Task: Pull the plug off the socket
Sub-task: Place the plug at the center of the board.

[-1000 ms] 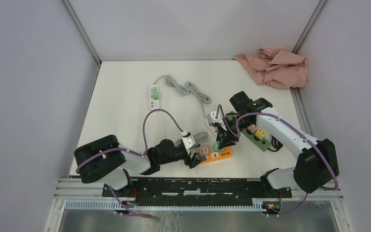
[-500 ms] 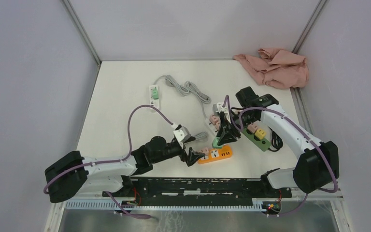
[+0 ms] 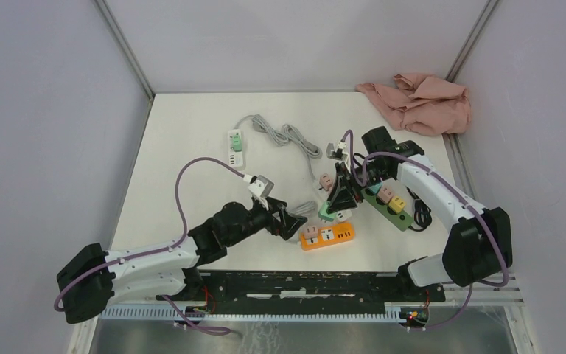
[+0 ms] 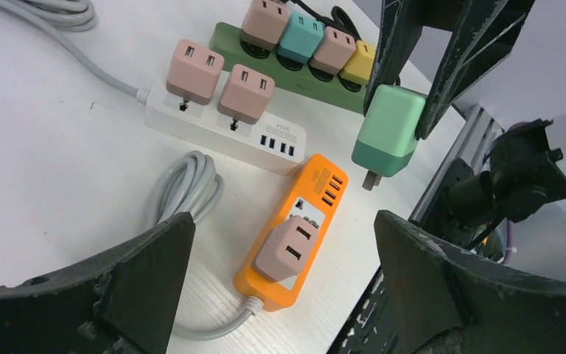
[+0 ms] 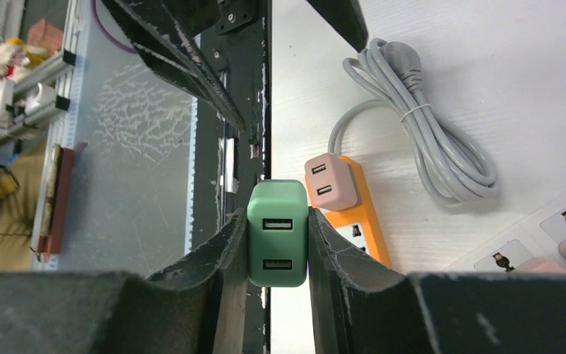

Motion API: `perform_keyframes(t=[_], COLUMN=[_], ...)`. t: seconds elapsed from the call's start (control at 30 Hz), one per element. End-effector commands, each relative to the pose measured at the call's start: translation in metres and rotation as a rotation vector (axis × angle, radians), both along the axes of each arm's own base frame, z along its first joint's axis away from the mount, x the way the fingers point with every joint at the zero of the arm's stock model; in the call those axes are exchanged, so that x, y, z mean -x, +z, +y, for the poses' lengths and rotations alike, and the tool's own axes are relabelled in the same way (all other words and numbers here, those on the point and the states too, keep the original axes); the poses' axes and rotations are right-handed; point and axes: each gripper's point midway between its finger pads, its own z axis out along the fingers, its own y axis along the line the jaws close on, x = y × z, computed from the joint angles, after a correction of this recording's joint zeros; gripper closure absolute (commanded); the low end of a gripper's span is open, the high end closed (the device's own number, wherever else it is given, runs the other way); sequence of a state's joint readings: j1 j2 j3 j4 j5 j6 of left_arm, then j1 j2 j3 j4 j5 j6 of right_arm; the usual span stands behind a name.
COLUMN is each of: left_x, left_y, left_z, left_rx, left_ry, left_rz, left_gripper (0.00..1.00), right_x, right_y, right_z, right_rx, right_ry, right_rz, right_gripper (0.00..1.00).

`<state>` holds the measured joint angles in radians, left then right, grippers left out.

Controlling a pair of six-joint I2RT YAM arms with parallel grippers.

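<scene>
The right end effector is clenched on the green plug, one finger on each flat side, and holds it high in the air behind the orange power strip. In the left wrist view the plug's prongs hang bare, apart from the strip – so we judge the pull itself done and the carry-away the step in hand.

The left end effector is released, jaws spread wide in the air off to the left of the strip, touching nothing we can make out. A pink plug sits seated in one end of the strip.

Next we would move the green plug sideways to a bare patch of the counter, lower it and let go – keeping clear of the white and green strips crowded just beyond. Whether the pink plug is also wanted, we cannot tell.
</scene>
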<state>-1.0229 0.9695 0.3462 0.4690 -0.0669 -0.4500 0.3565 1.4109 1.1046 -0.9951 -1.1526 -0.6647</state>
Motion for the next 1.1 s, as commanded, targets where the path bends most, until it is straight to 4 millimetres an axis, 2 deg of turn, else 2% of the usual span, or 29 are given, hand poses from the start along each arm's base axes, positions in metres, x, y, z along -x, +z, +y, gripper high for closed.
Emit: perform_keyframes(t=[0.0, 0.07, 0.23, 0.43, 0.67, 0.9, 1.07], left_x=[-0.01, -0.013, -0.028, -0.036, -0.035, -0.03, -0.028], left_y=[0.032, 0.035, 0.024, 0.016, 0.024, 0.017, 0.026], left_z=[0.0, 0.001, 0.008, -0.001, -0.013, -0.021, -0.021], left_rx=[0.098, 0.102, 0.013, -0.054, -0.064, -0.153, -0.121], left_ry=[0.078, 0.097, 0.198, 0.216, 0.164, 0.114, 0.1], left_rz=[0.049, 0.049, 0.089, 0.135, 0.091, 0.007, -0.032], left_gripper=[0.03, 0.04, 0.05, 0.06, 0.05, 0.06, 0.06], right_x=[-0.02, -0.026, -0.032, -0.039, -0.043, -0.045, -0.044], right_y=[0.02, 0.018, 0.014, 0.011, 0.009, 0.008, 0.008], right_z=[0.011, 0.011, 0.011, 0.012, 0.013, 0.014, 0.014], right_rx=[-0.075, -0.067, -0.052, -0.042, -0.038, -0.034, -0.04], right_ry=[-0.076, -0.122, -0.149, -0.179, -0.201, -0.209, -0.209], right_rz=[0.079, 0.131, 0.161, 0.204, 0.25, 0.281, 0.301], right_gripper=[1.0, 1.0, 1.0, 1.0, 1.0, 1.0, 0.99])
